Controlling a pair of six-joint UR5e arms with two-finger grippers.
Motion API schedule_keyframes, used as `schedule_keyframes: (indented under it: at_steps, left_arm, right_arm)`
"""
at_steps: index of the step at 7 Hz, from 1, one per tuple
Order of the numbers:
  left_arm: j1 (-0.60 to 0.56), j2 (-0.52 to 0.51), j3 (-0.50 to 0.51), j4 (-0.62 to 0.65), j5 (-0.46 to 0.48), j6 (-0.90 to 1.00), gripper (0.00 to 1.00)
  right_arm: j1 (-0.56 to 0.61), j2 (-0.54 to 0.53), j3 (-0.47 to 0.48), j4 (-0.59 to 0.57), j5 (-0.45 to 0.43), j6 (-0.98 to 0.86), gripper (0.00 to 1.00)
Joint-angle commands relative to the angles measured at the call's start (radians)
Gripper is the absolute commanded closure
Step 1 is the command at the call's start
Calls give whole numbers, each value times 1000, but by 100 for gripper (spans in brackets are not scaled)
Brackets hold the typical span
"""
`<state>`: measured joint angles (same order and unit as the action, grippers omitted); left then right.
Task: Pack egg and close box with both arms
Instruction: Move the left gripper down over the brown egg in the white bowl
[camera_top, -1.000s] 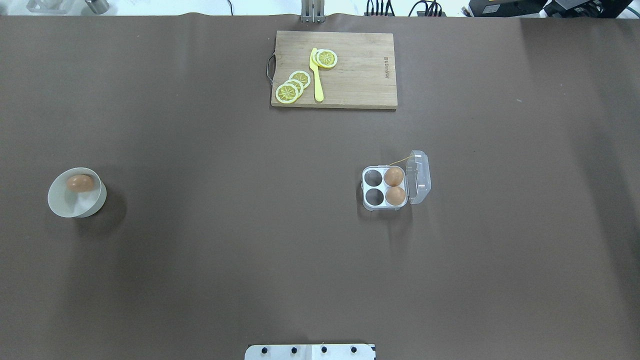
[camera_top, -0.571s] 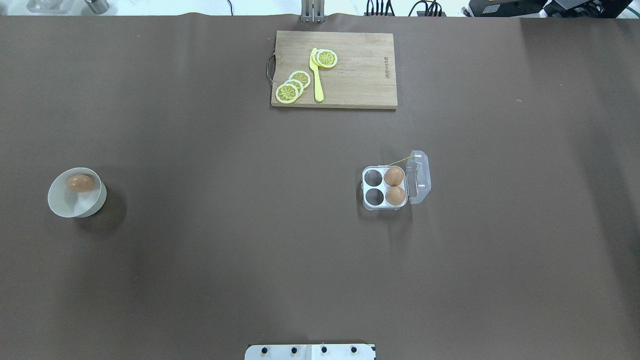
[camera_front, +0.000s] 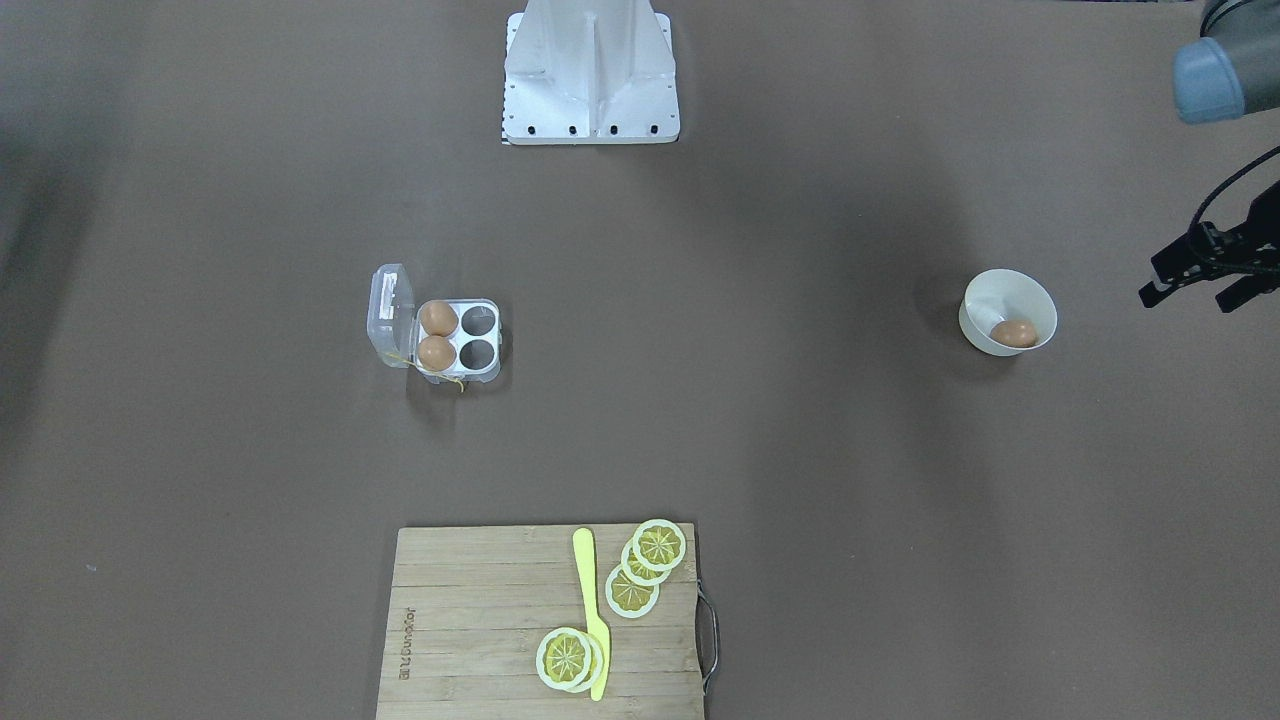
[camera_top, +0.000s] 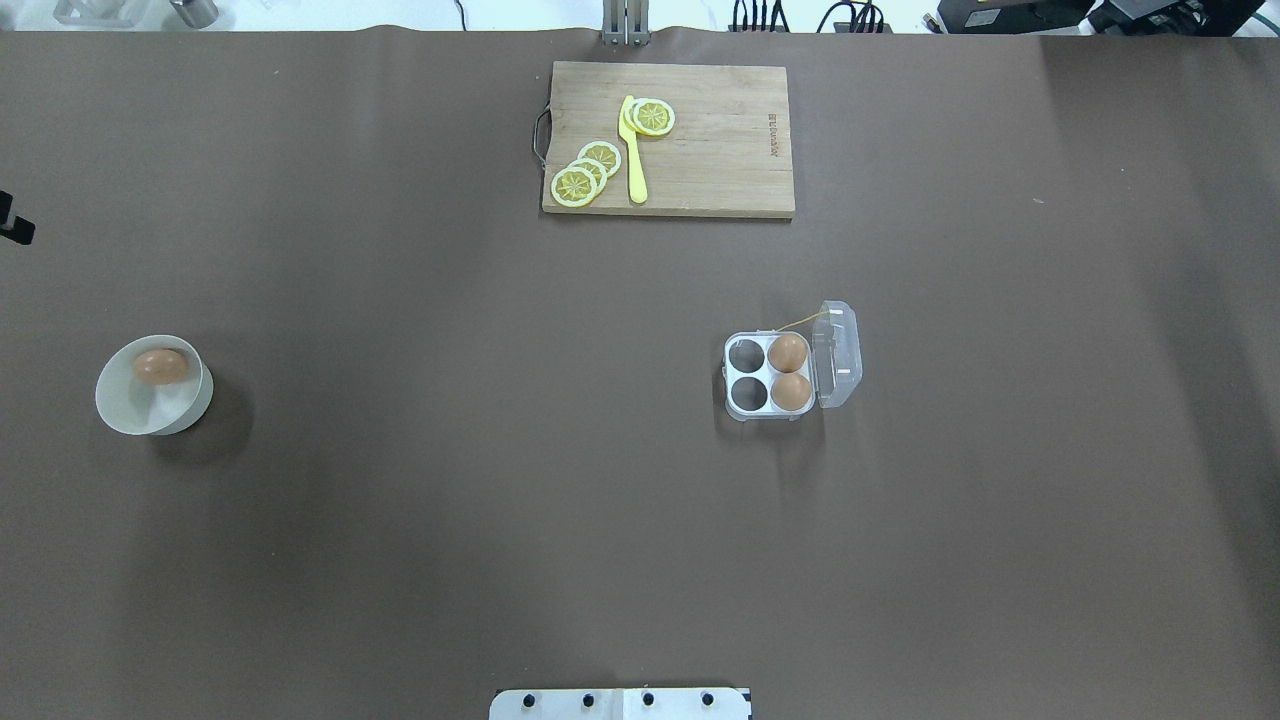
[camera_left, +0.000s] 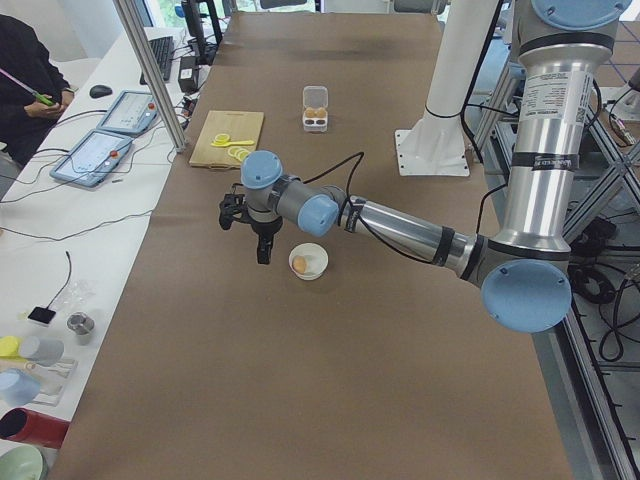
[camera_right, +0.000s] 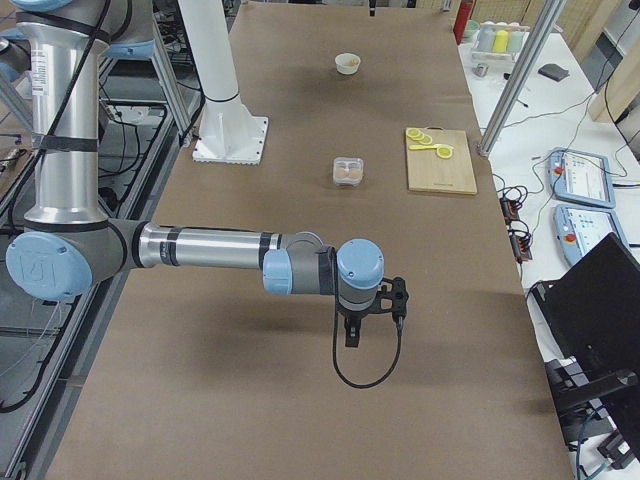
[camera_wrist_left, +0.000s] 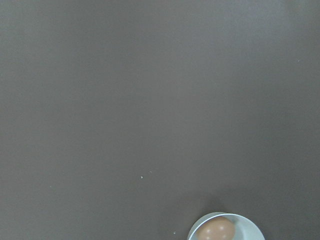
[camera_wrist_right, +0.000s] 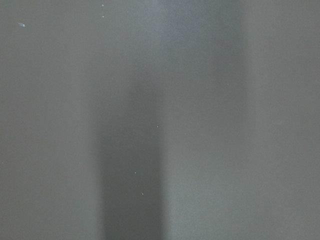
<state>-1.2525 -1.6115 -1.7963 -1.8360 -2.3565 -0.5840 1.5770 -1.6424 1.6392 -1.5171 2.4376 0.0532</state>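
The egg (camera_top: 160, 366) lies in a white bowl (camera_top: 120, 412) at the table's left; it also shows in the front view (camera_front: 1013, 333) and at the bottom edge of the left wrist view (camera_wrist_left: 216, 232). The clear box (camera_top: 730, 378) stands right of centre. Its lid (camera_top: 838, 355) is open to the right. Two brown eggs fill its right cells and its two left cells are empty. My left gripper (camera_front: 1192, 292) is open and empty, hovering beyond the bowl's outer side. My right gripper (camera_right: 350, 338) shows only in the right side view, over bare table; it is open and empty.
A wooden cutting board (camera_top: 710, 150) with lemon slices and a yellow knife (camera_top: 632, 150) lies at the far middle. The white stand (camera_front: 590, 80) sits at the robot's edge. A yellow thread (camera_top: 800, 322) runs from the box.
A tip of my left gripper has come into the overhead view at the left edge. The egg, bowl and box have not moved.
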Motion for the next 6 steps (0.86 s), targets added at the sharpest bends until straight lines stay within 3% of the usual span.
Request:
schedule_keyframes:
  at_steps: [1,3,6]
  left_arm:
    - [135,68,6,-211,119,-217,3]
    - [195,67,-3,-220,135,-295,3]
    - [286,67,-2,-220,235,-344,4]
  right_arm:
    - [0,1,1,0,-2,0,0]
    - [0,1,1,0,-2,0,0]
    - [0,3,2,0,-2,2,0]
